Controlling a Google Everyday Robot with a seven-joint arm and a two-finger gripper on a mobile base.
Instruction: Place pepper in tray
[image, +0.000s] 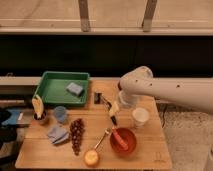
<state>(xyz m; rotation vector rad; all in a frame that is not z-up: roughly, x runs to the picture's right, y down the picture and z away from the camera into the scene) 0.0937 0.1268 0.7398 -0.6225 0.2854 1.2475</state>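
Tool (113, 114) hung low over the worktop (145, 150) near the red bowl (133, 142); how wide it stood, I cannot tell. Pepper (120, 137) lay in that bowl, well apart from the tray (50, 86).

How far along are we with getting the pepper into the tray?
Done: nothing; the tray holds only a blue sponge. In hand: the pincer hangs over mid-table, near the red bowl where the pepper seems to lie. Left: grasp it, carry it, set it in the tray.
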